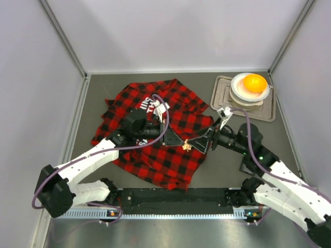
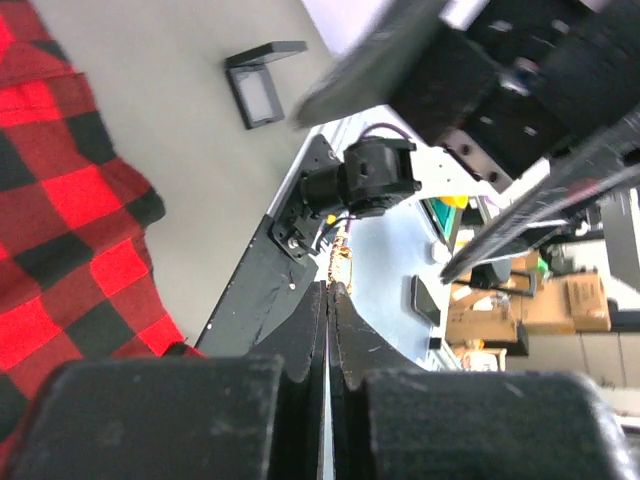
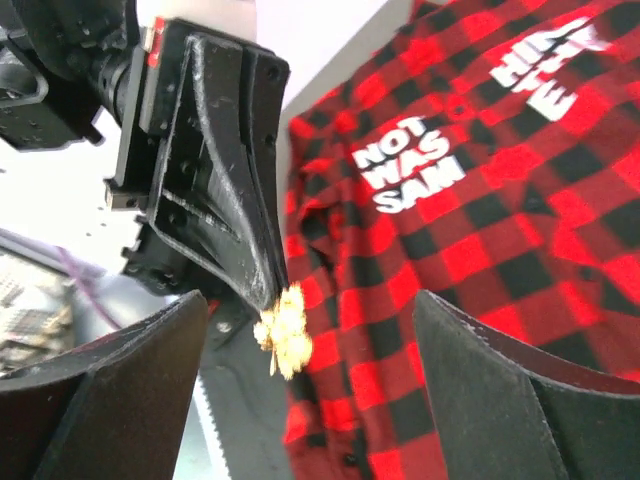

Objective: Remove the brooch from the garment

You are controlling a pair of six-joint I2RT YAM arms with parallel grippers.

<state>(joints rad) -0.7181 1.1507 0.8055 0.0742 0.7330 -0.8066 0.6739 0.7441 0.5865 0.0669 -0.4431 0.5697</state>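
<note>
The red-and-black plaid garment (image 1: 170,165) lies crumpled on the table, and its white lettering shows in the right wrist view (image 3: 450,230). My left gripper (image 1: 182,143) is shut on the small pale-gold brooch (image 1: 186,146) and holds it above the shirt's right part. In the right wrist view the brooch (image 3: 283,330) hangs from the left jaw tips, with no cloth attached to it. In the left wrist view it (image 2: 340,262) pokes out past the closed jaws (image 2: 329,290). My right gripper (image 1: 204,138) is open, its fingers (image 3: 100,400) on either side of the brooch without touching it.
A grey tray (image 1: 221,95) at the back right holds stacked white plates and an orange bowl (image 1: 254,82). A small black frame (image 2: 260,85) lies on the table beyond the shirt's edge. The arms' base rail (image 1: 176,196) runs along the near edge. Walls enclose three sides.
</note>
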